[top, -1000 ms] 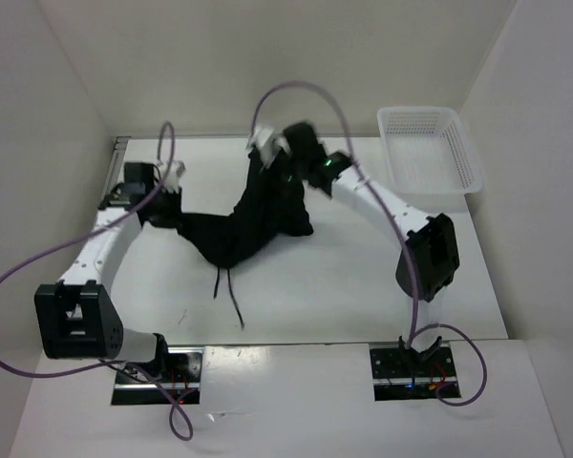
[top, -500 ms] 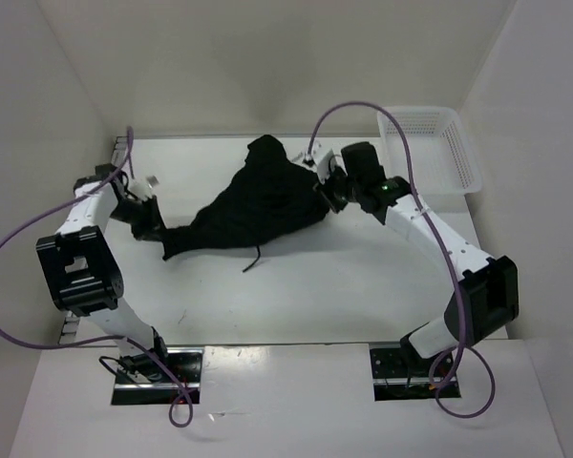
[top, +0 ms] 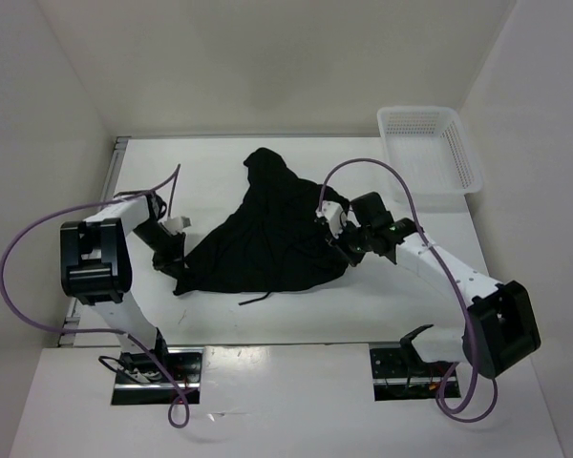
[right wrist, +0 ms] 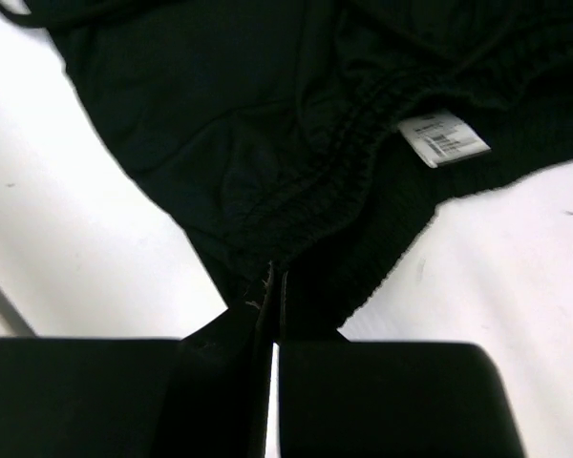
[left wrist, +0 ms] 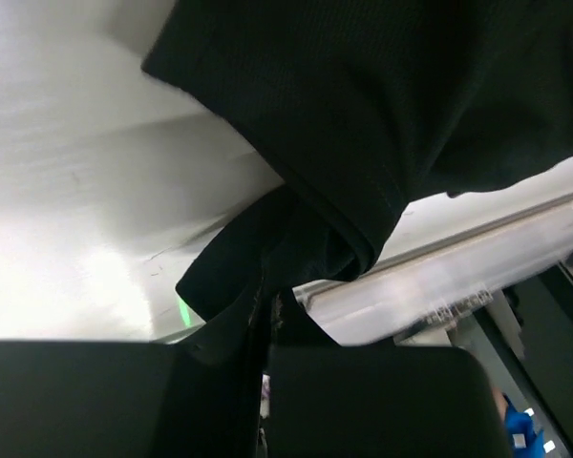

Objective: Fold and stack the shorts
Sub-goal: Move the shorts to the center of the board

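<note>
The black shorts point(top: 267, 234) lie spread in a rough triangle across the middle of the white table, one end bunched toward the back point(top: 265, 164) and the thin drawstring point(top: 258, 299) trailing at the front edge. My left gripper point(top: 176, 267) is shut on the shorts' left corner point(left wrist: 296, 239), low near the table. On the right, my other gripper point(top: 342, 250) is shut on the gathered waistband point(right wrist: 306, 205), beside a white label point(right wrist: 443, 137). The cloth stretches between the two grippers.
A white mesh basket point(top: 430, 151) stands at the back right corner. White walls close in the table on three sides. Purple cables loop off both arms. A metal rail point(left wrist: 439, 277) runs along the table's left edge.
Both grippers have come toward the near edge, carrying the shorts with them. The cloth, earlier hanging bunched between them, now lies spread out flat on the table.
</note>
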{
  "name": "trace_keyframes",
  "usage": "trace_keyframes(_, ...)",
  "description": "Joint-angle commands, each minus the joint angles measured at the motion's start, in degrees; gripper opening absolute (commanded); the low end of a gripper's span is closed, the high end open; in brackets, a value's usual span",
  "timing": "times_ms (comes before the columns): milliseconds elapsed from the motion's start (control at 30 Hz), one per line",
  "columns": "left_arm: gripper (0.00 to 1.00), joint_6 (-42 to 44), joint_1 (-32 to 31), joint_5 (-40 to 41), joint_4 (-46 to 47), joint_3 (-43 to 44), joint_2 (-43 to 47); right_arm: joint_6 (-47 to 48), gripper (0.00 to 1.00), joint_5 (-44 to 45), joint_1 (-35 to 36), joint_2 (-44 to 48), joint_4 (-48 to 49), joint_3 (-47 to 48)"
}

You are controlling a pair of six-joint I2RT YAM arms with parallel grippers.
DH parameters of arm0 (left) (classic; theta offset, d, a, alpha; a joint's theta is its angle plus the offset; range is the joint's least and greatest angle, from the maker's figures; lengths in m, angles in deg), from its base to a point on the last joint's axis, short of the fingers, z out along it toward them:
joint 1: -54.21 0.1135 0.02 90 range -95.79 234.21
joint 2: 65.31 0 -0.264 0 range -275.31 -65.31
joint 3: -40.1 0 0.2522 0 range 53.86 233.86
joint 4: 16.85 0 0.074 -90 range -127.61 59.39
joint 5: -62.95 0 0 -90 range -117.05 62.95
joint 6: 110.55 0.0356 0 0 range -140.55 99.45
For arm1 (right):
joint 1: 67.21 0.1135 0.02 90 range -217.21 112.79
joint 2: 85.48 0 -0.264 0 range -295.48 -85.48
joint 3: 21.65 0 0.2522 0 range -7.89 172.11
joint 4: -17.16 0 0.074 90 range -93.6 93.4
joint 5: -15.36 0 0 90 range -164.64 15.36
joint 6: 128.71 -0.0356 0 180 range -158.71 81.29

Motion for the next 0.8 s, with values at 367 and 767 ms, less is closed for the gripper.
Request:
trace_keyframes(367, 0.00, 0.23, 3.68, -9.47, -14.75, 74.86, -13.66, -7.12, 0.00, 9.91, -4.77, -21.24, 11.38, 54.52)
trace_keyframes(767, 0.00, 0.23, 3.06, 1.23, -14.76, 28.14, -5.22, 5.88, 0.00, -1.87, -4.77, -4.80, -6.53, 15.54)
